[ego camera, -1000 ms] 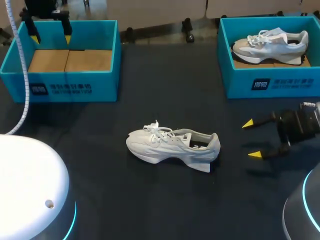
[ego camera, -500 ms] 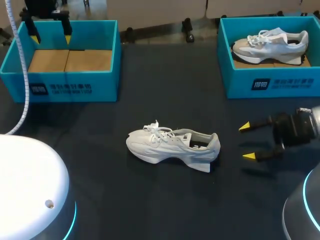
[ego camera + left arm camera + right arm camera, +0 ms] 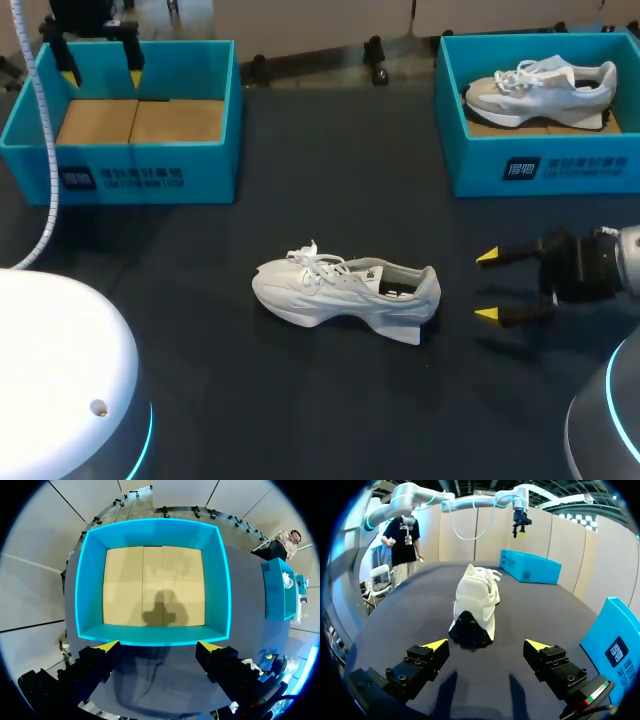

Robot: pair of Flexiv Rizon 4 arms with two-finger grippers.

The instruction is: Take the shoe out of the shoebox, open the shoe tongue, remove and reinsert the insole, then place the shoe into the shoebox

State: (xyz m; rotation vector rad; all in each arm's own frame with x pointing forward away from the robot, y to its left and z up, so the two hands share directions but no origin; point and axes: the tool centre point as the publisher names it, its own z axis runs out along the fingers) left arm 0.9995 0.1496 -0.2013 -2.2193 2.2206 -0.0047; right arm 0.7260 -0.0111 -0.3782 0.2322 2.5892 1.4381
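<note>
A white shoe (image 3: pixel 345 289) lies on its sole in the middle of the dark table, toe pointing left, heel toward my right gripper (image 3: pixel 487 286). That gripper is open just right of the heel, fingers slanting down toward the table and apart from the shoe. In the right wrist view the shoe (image 3: pixel 474 601) lies ahead of the open gripper (image 3: pixel 486 644), heel nearest. My left gripper (image 3: pixel 100 62) hangs open above the left blue shoebox (image 3: pixel 135 160), which holds only a cardboard floor. In the left wrist view the gripper (image 3: pixel 157 644) looks down into that shoebox (image 3: pixel 152 635).
A second blue shoebox (image 3: pixel 540 165) at the back right holds another white and grey shoe (image 3: pixel 540 92). In the right wrist view my left arm (image 3: pixel 470 500) arches over the far box (image 3: pixel 530 566).
My right gripper has moved left toward the shoe's heel and a little down the view, staying open. The left arm and the shoe have kept still.
</note>
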